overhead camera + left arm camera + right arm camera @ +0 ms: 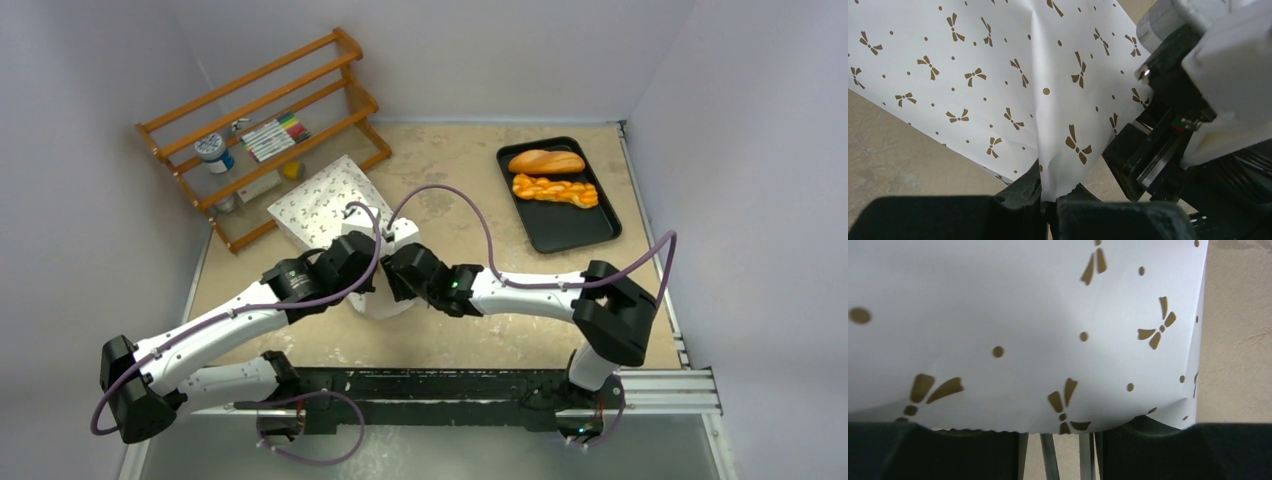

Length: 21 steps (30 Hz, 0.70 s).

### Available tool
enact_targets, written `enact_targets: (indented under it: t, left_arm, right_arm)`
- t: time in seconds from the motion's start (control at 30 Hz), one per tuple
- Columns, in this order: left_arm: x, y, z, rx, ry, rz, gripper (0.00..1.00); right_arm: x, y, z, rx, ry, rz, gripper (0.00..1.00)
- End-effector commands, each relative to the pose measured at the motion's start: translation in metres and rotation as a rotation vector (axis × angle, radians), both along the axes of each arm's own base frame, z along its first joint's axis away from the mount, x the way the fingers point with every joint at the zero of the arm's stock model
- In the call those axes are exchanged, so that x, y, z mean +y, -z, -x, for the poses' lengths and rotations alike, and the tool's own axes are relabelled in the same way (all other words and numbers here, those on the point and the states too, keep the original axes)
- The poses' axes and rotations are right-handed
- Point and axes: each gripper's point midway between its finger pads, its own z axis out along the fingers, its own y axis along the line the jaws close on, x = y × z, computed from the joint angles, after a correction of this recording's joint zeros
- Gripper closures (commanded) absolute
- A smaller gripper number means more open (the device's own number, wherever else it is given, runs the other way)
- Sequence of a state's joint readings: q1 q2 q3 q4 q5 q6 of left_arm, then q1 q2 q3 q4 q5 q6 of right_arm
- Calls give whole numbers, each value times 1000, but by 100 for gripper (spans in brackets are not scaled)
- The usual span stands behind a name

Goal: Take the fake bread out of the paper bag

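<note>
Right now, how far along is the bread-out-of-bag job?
Done: a plain loaf and a braided loaf lie on the black tray.
In hand: the left gripper pinches the paper bag at its edge; the right gripper sits open at the bag's rim.
Remaining: unclear. The bag's inside is hidden, so any bread in it can't be seen.

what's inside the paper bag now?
Hidden: the paper bag shows only its printed outside, edge pinched in the left claw. A loaf and a braid lie on the black tray.
</note>
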<state>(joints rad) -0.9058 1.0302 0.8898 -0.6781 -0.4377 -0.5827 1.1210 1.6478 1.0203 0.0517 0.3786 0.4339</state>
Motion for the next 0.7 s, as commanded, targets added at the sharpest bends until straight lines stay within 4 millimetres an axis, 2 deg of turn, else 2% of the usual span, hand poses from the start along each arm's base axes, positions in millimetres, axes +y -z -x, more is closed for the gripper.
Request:
enact_targets:
  t: [0.0,0.23,0.37,0.43,0.5,0.53,0.67]
  left_arm:
    - [-11,-9,5,7,14,52,100]
    - [-14,-8,5,5,19,53,100]
    - [-14,-9,4,-1,17,56,100]
    - [-13,-11,4,-8,11,56,100]
    - [-11,-13,2,-19,-2,59,100]
    - [-10,-14,1,-23,-10,58,100]
    - [-10,-19,-3,-38,-32,58,100]
  right_arm:
    - [19,-39,-34,-81,83,-157,52]
    - [36,-43,-42,-78,82,-225,52]
    - [40,-45,-44,-84,77,-238,59]
    - [40,-50,-43,-87,70,-248,69]
    - [38,-55,-41,-88,68,-253,90]
    - [36,-56,-40,-87,70,-251,95]
    - [22,-66,-42,-114,111,-243,100]
